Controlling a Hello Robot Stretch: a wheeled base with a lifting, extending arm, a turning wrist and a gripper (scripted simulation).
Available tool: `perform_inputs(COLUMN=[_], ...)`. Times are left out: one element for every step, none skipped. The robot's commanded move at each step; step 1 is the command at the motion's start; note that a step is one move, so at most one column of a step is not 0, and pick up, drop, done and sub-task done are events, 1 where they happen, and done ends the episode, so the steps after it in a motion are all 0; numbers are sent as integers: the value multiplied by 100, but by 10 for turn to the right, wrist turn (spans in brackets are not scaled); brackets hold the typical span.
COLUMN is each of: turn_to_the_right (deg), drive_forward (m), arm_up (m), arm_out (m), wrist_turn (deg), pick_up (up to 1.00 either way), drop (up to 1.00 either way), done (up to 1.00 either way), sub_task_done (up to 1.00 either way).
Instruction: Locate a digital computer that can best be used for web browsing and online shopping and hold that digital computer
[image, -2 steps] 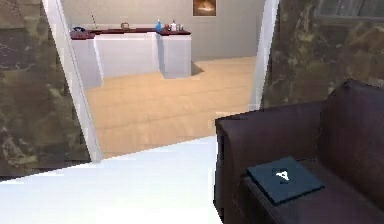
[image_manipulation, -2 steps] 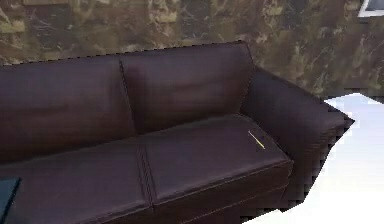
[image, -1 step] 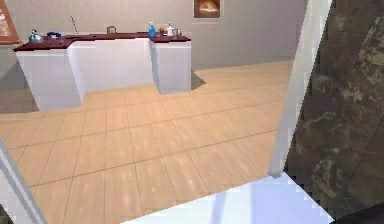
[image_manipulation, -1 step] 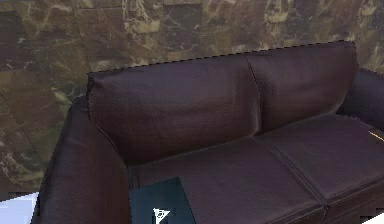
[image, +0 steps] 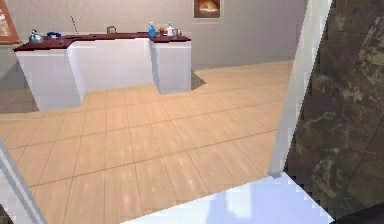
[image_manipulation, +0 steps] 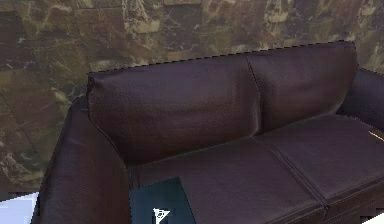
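Leather-look upholstery, dark brown, covers the sofa (image_manipulation: 200, 110) that stands against a marbled stone wall (image_manipulation: 100, 35) in the arm side view. On its seat cushion, at that view's bottom edge and left of the middle, lies a flat dark slab (image_manipulation: 155, 198) with a small pale mark on its top. Shape and colour suit a closed laptop. This is a judgement only, since the picture's edge cuts off its near part. It lies just beside the sofa's armrest (image_manipulation: 75, 170).

State of the end effector: cannot be told from these pictures.

The forward view gives a tiled floor (image: 150, 130) and, well apart, a white desk (image: 110, 65) with a dark red top. It bears a kettle (image: 36, 37) and other things too small to name.

Risks noted:
1. Wrong item. The slab may be a book or a tablet. A grasp made before its outline is seen whole could take the wrong thing.
2. Poor purchase. A thin thing lying flush on a soft cushion offers little edge. Downward pressure would sink the cushion and tilt or slide the slab.
3. Loss. A nudge could push it toward the gap at the armrest or off the seat's front.
4. Collision. The armrest stands close to the likely reach path, and an extending arm could strike it.
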Motion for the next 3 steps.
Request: perform_inputs(turn_to_the_right=[0, 0, 0], drive_forward=[0, 0, 0], arm_up=[12, 0, 0], arm_out=[0, 6, 0], wrist_turn=[0, 0, 450], pick_up=[0, 0, 0], drop=[0, 0, 0], done=[0, 0, 0], sub_task_done=[0, 0, 0])
